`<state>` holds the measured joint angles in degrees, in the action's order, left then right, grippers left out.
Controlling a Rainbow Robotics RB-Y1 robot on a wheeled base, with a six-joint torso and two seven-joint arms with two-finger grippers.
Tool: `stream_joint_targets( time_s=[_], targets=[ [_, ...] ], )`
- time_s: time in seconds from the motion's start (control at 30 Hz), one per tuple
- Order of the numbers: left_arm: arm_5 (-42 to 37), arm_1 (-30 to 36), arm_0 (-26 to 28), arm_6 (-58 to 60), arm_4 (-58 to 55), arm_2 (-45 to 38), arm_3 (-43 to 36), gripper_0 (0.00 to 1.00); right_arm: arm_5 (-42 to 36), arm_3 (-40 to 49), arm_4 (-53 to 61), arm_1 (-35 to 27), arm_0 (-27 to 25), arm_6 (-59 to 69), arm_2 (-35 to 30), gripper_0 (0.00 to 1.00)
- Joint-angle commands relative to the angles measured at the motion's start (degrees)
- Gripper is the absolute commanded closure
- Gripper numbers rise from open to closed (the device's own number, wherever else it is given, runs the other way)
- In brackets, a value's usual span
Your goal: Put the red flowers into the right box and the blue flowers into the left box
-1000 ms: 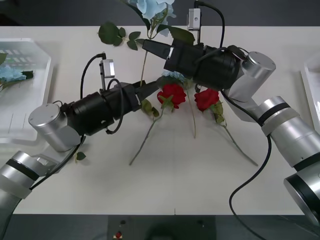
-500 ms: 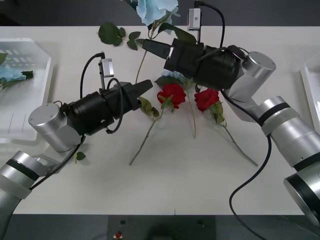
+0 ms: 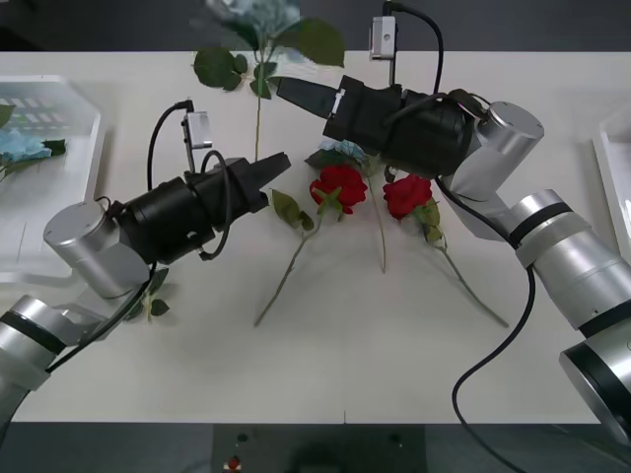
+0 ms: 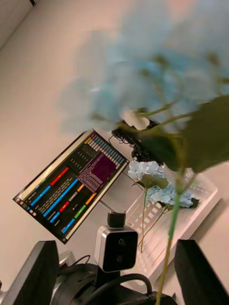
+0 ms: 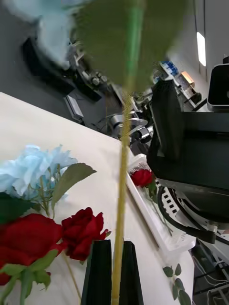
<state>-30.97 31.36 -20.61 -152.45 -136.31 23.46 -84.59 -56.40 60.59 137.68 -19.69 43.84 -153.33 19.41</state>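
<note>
1. Front view, far left: the left box [image 3: 59, 187] sits at the left edge, and you can see one pale blue cluster [image 3: 22, 148] already lying in it at its upper-left part.

2. Left of centre: your left gripper [image 3: 278, 164] has its fingers pressed together on the thin stem of a blue flower [image 3: 246, 12], whose head hangs blurred at the top edge of the frame. In the left wrist view the stem [image 5: 121, 200] runs straight up from between the two black fingers [image 5: 98, 271].

3. Judge this flower as very light but top-heavy: the stem is thin and looks springy, so the head will likely sway if you swing fast. The hold is low on the stem, which gives little control of the head; move slowly towards the left box.

4. Centre: two red flowers [image 3: 340, 185] lie on the table [image 3: 325, 365] with another blue cluster [image 3: 340, 150] just above them, partly under the right arm. Their stems splay apart, so take each by bare stem just below the bloom.

5. Right of centre: your right gripper [image 3: 281, 89] has its fingers spread and empty, close beside the held stem.

6. Far right: only the rim of the right box [image 3: 613, 177] shows at the edge.
</note>
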Motion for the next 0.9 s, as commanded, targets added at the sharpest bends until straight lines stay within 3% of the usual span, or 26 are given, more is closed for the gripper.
stream_joint_targets(
  time_s=[0.03,0.33,0.53,0.63,0.77,0.9],
  targets=[
    [-0.9,5.5,-1.8,2.1,-1.1,-2.9,-1.3,1.00,0.1,1.0,-0.7,-1.2,2.7,-1.7,0.6,0.00],
    [-4.6,18.7,-3.3,20.3,11.7,-8.2,-1.3,1.00,4.1,1.1,-12.5,-8.9,4.0,-1.7,4.1,0.00],
    [-13.6,24.6,-3.2,32.8,26.5,-16.2,0.2,1.00,10.1,1.1,-12.5,-17.3,7.8,3.1,17.5,0.00],
    [-21.3,25.2,-3.2,35.9,36.3,-24.0,2.9,1.00,11.8,1.1,-15.1,-20.8,10.0,9.5,22.9,0.00],
    [-29.4,25.2,-3.2,37.4,51.8,-34.3,4.4,1.00,9.6,1.1,-28.3,-23.6,12.1,19.7,23.7,0.00],
    [-31.2,25.2,-2.9,37.4,66.5,-41.5,4.7,1.00,3.0,1.1,-38.3,-25.7,14.4,30.1,23.6,0.00]
  ],
)
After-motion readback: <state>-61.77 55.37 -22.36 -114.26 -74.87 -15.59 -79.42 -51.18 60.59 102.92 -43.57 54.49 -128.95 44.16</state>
